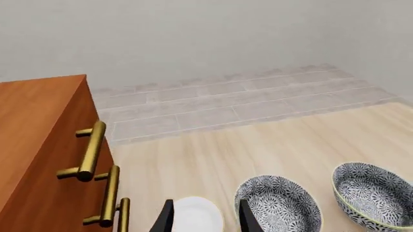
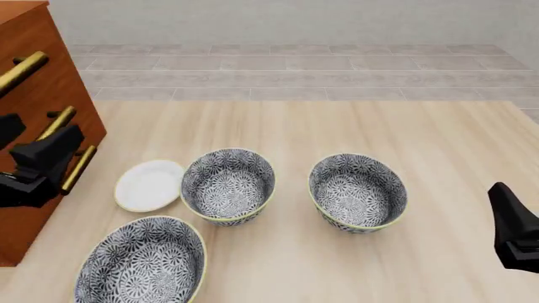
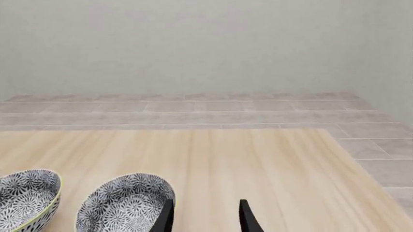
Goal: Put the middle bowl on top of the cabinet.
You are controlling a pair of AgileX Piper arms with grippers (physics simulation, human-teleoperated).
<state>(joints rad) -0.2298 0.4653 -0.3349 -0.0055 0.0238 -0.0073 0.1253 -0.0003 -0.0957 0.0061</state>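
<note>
Three patterned bowls with yellow-green rims sit on the table. The middle bowl [image 2: 228,185] stands upright beside a white plate [image 2: 150,184]; it also shows as the middle bowl [image 1: 277,204] and the middle bowl [image 3: 26,195]. The reddish-brown cabinet [image 2: 38,107], seen too as the cabinet [image 1: 38,145], stands at the table's left with brass handles [image 1: 90,152]. My left gripper [image 1: 206,220] is open, hovering in front of the cabinet, left gripper [image 2: 42,163], short of the plate. My right gripper [image 3: 205,217] is open and empty at the near right, right gripper [image 2: 512,227], apart from every bowl.
A second bowl [image 2: 358,190] sits right of the middle one, and a third bowl [image 2: 141,262] lies at the near left by the front edge. The plate [image 1: 197,215] lies between my left fingertips' line of sight. Tiled floor lies beyond the table's far edge.
</note>
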